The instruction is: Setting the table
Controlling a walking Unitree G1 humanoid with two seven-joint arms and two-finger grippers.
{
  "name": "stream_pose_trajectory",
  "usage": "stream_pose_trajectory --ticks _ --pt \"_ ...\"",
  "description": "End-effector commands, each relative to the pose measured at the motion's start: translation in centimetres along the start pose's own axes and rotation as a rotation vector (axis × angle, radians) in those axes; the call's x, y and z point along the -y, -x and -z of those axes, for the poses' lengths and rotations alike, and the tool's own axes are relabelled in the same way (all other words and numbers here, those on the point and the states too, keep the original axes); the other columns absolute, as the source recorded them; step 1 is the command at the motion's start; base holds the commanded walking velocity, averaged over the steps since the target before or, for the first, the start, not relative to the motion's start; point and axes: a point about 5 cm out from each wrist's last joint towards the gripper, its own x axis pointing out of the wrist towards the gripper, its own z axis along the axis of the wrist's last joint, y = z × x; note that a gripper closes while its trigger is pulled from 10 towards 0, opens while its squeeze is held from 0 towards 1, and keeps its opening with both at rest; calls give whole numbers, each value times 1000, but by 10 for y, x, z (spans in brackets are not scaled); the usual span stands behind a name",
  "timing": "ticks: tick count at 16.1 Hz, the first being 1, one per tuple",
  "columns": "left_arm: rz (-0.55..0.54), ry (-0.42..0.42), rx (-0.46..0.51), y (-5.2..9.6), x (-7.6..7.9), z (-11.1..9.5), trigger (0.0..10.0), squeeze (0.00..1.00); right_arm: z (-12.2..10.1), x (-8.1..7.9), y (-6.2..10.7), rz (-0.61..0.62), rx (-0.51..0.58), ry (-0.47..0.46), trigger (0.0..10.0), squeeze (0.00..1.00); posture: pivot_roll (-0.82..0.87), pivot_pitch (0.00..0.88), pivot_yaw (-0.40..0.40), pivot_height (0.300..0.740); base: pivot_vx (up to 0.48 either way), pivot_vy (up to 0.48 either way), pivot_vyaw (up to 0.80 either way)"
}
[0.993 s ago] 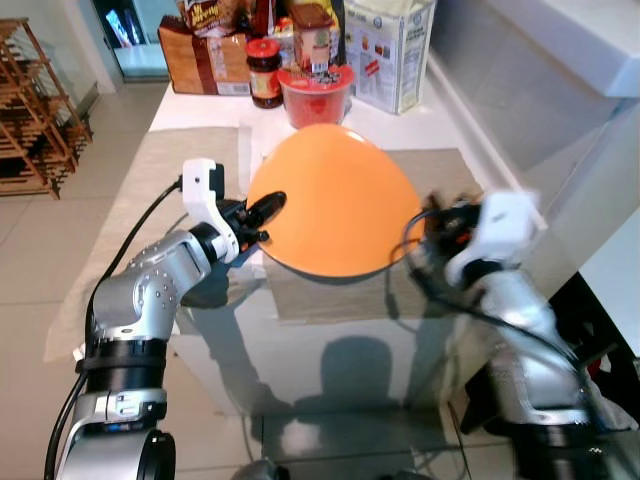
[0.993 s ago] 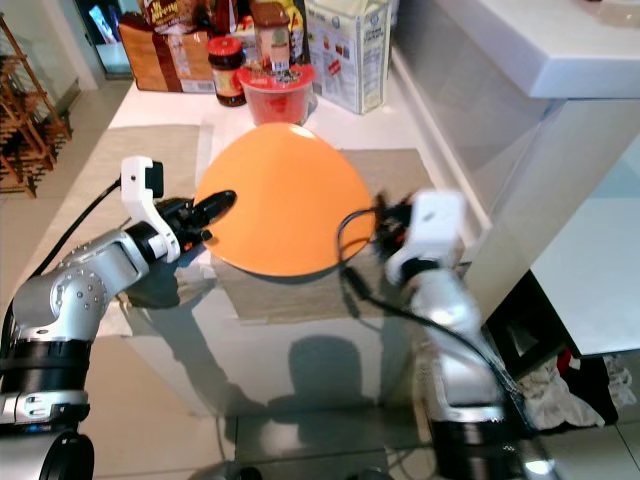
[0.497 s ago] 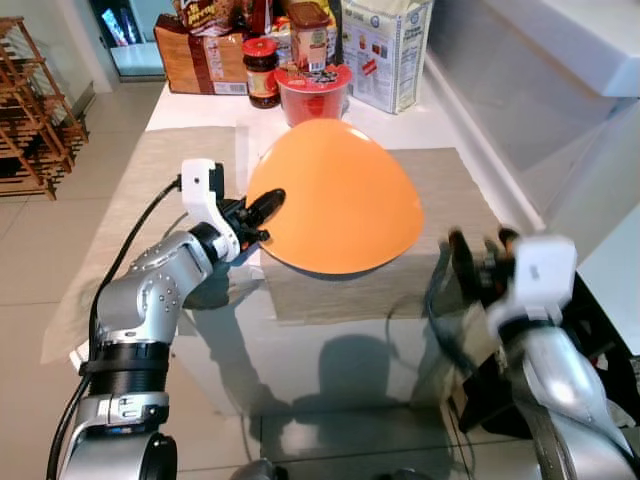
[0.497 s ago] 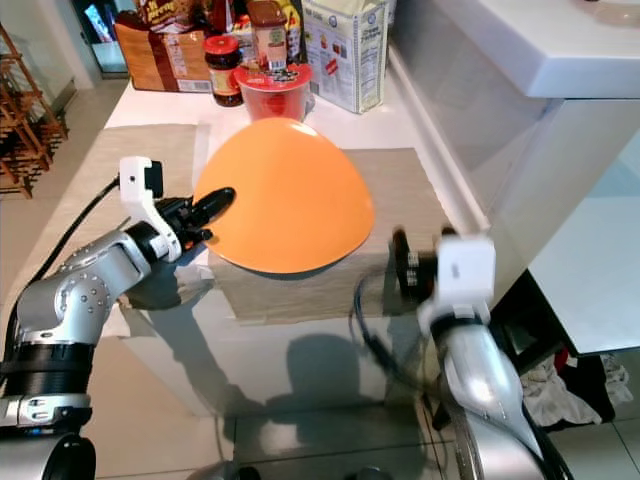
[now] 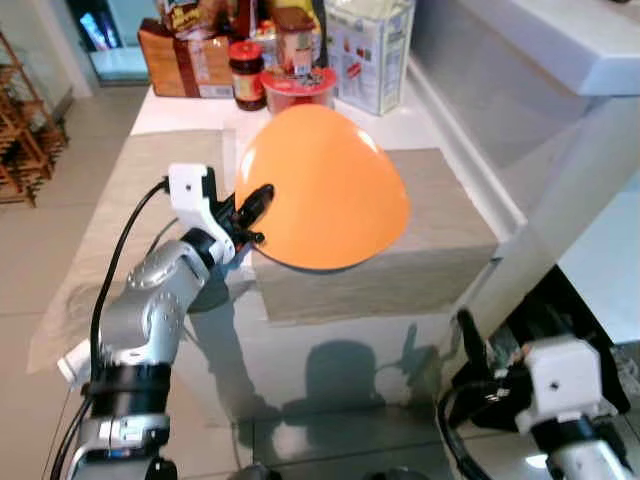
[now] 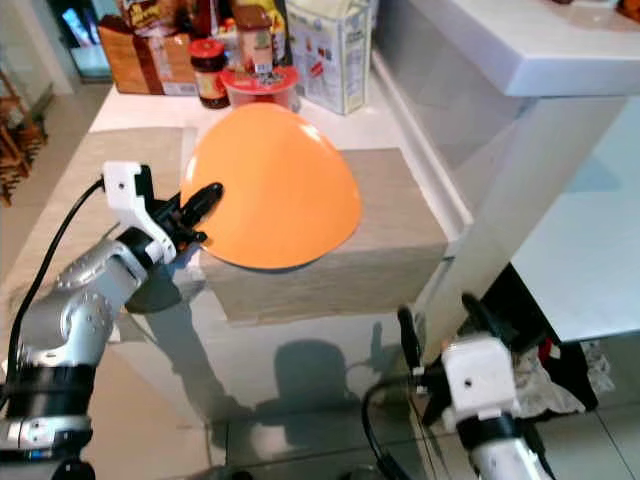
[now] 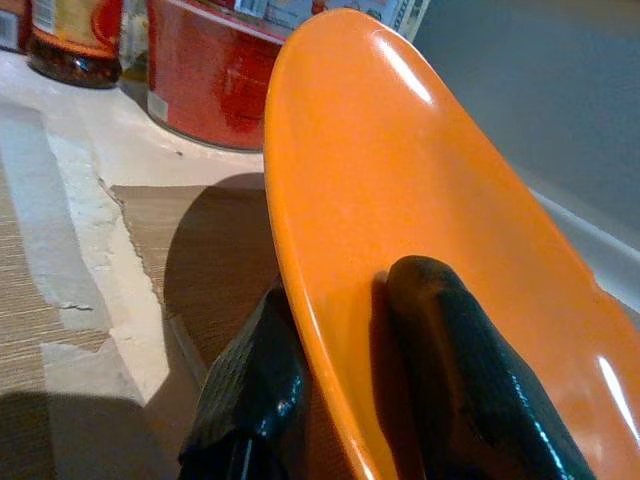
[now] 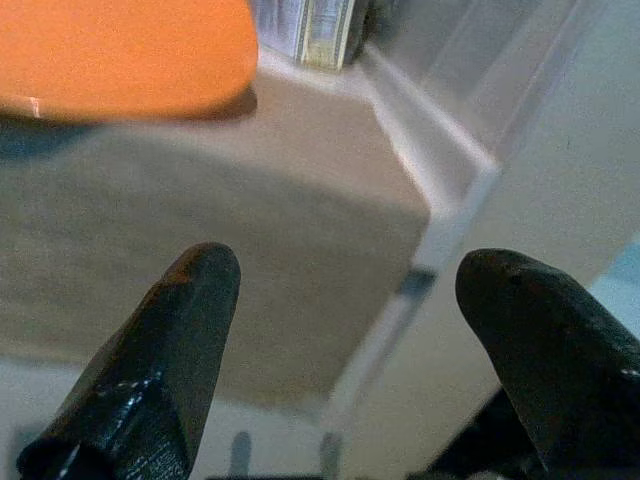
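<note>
A large orange plate (image 5: 320, 190) hangs tilted over a beige placemat (image 5: 430, 250) on the white table. My left gripper (image 5: 252, 215) is shut on the plate's left rim; in the left wrist view one black finger (image 7: 470, 370) lies on top of the plate (image 7: 400, 180) and the other is under it. My right gripper (image 6: 440, 325) is open, above table height in front of the table's near right corner and apart from the plate. From the right wrist, the plate's edge (image 8: 120, 50) is seen above the placemat (image 8: 200, 230).
A red tub (image 5: 298, 88), a jar with a red lid (image 5: 246, 74), a brown bag (image 5: 185, 62) and a white carton (image 5: 368, 50) crowd the table's far end. A second placemat (image 5: 130, 210) lies to the left. A white counter (image 5: 560, 50) stands to the right.
My right gripper has left the plate's right edge and moved out in front of the table, open. My left gripper keeps the plate. The camera has shifted a little.
</note>
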Motion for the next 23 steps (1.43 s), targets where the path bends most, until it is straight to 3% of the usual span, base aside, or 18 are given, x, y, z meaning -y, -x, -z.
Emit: stream_pose_trajectory --ticks 1,4,8,16,23 --pt "-67 -61 -77 7 -5 16 0 0 4 3 1 13 1 20 10000 0 -119 27 24 727 0 0 0" --pt "-85 -112 -6 9 -1 10 0 0 7 2 -10 28 30 16 10000 0 -107 18 22 727 0 0 0" --pt "-110 -191 10 22 4 15 0 0 9 5 -5 40 51 -10 10000 0 -89 17 29 727 0 0 0" --pt "-150 -211 41 19 2 8 0 0 11 4 0 35 62 -30 10000 0 -81 21 23 727 -435 0 0" --pt "-123 -215 68 21 14 9 0 0 13 6 4 43 47 -40 10000 0 -83 24 18 727 0 0 0"
